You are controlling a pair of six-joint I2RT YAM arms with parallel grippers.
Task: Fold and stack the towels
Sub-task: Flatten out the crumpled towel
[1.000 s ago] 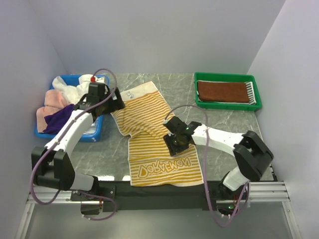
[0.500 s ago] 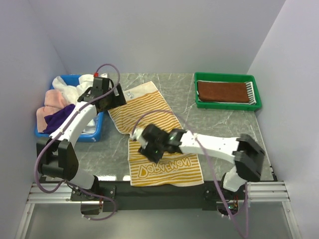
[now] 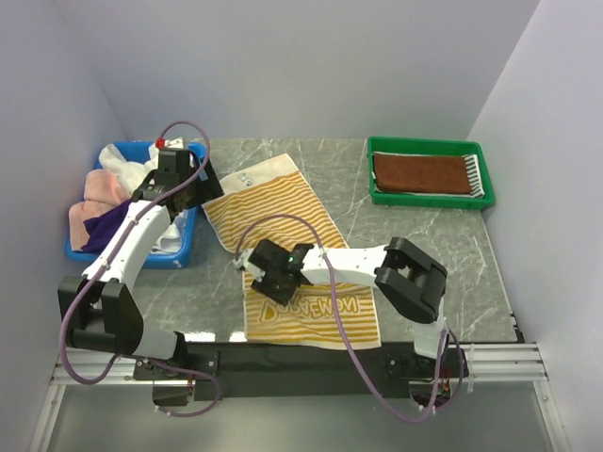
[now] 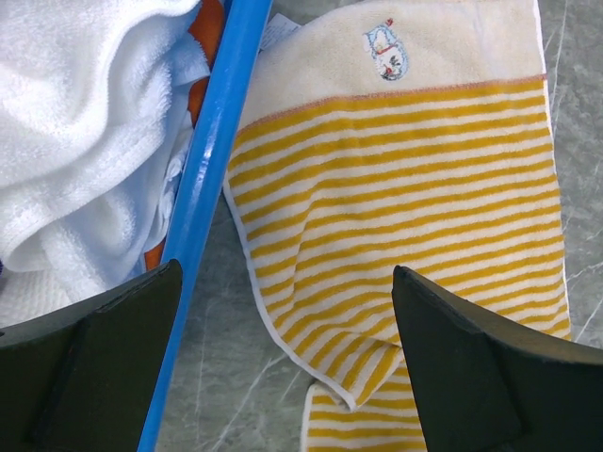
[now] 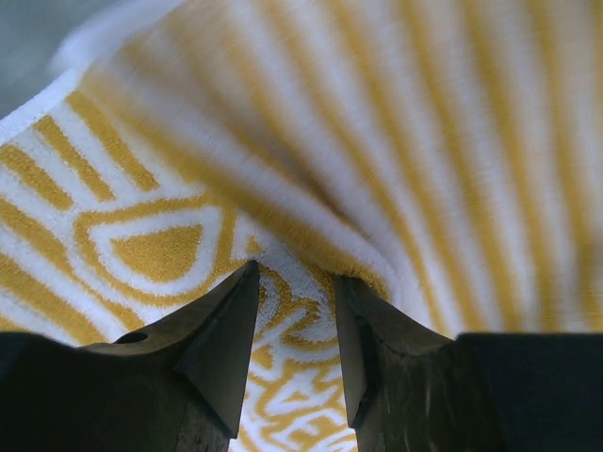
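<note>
Over the yellow towel [image 3: 283,202], lettered end: half-open right claw [image 5: 294,278], holding nothing, fold [image 5: 311,231] just ahead; far end: wide-open, empty left claw [image 4: 287,273].

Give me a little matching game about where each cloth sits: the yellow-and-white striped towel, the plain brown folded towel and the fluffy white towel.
Things:
1. yellow-and-white striped towel
2. plain brown folded towel
3. fluffy white towel

Places:
a. in the blue plastic bin
b. spread on the grey marbled table
c. in the green plastic tray

Pairs: 1-b, 2-c, 3-a.
</note>
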